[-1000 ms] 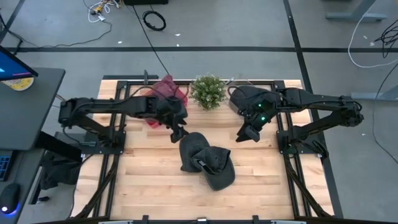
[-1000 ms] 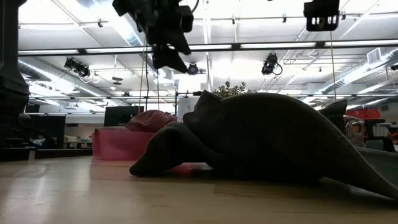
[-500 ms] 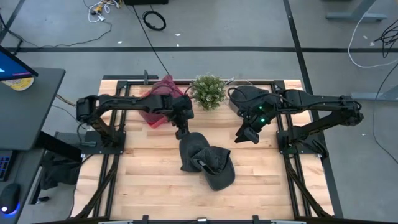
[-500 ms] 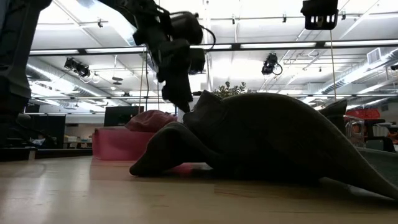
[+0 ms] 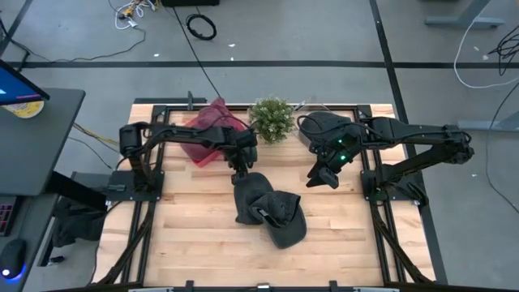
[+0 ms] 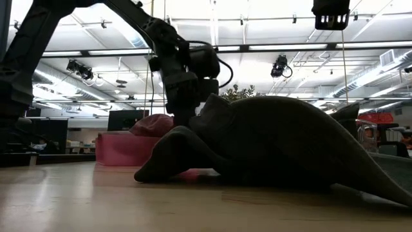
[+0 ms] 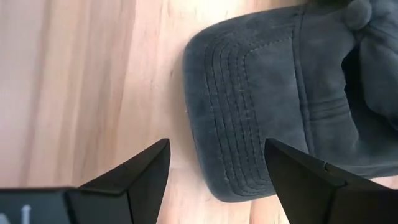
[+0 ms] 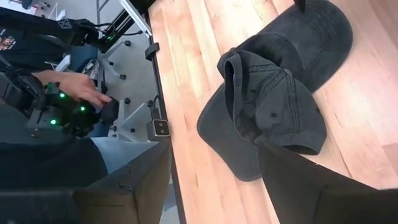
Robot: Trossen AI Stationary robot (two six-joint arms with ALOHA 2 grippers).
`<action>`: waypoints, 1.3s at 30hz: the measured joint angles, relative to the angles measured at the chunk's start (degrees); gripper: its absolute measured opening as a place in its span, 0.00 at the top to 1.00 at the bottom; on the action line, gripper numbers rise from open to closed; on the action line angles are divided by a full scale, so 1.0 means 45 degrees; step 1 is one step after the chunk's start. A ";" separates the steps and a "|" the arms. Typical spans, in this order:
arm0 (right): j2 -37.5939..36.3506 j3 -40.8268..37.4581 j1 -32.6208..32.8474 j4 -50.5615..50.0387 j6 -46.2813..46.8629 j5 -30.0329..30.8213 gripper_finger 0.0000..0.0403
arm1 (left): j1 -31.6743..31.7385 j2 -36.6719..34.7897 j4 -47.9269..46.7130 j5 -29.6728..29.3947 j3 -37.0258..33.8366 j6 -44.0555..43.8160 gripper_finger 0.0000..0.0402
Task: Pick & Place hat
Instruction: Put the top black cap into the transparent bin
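Observation:
Two dark grey caps lie on the wooden table, overlapping. The far cap (image 5: 250,193) points its stitched brim (image 7: 249,124) at my left gripper. The near cap (image 5: 285,222) leans on it with its opening showing (image 8: 267,118). My left gripper (image 5: 242,170) hangs open just over the far cap's brim, one finger on each side of the brim's edge (image 7: 214,168), not touching. In the low view it stands beside the caps' hump (image 6: 182,113). My right gripper (image 5: 319,177) is open and raised, to the right of the caps (image 8: 214,180).
A pink bin (image 5: 209,134) holding a reddish cloth stands at the far left of the table. A small green plant (image 5: 272,119) sits at the far middle, a dark bin (image 5: 323,127) at the far right. A person with a lit controller (image 8: 74,106) is beyond the table edge.
My left gripper has moved almost straight down, from high above the table to just over the far cap's brim, as its arm stretched out. The caps and the right arm have stayed put.

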 joint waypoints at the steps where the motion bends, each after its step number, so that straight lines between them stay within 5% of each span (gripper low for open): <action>1: 0.0000 0.0000 0.0000 0.0000 -0.0036 0.0000 0.40 | 0.0071 0.0088 0.0007 0.0159 0.0000 0.0012 0.34; 25: 0.0005 0.0002 0.0000 0.0155 -0.0325 -0.0005 0.40 | 0.0516 0.1307 0.0654 0.2924 -0.0005 -0.0044 0.37; 30: 0.0005 0.0003 0.0000 0.0155 -0.0400 -0.0007 0.40 | 0.0520 0.1307 0.0477 0.3255 -0.0005 -0.0158 0.55; 36: 0.0005 0.0000 0.0000 0.0154 -0.0615 -0.0005 0.40 | 0.0600 0.1248 0.0298 0.4917 0.0015 -0.0151 0.92; 39: 0.0005 0.0000 0.0000 0.0151 -0.0671 -0.0005 0.40 | 0.0715 0.1219 0.0150 0.5478 0.0031 -0.0415 0.95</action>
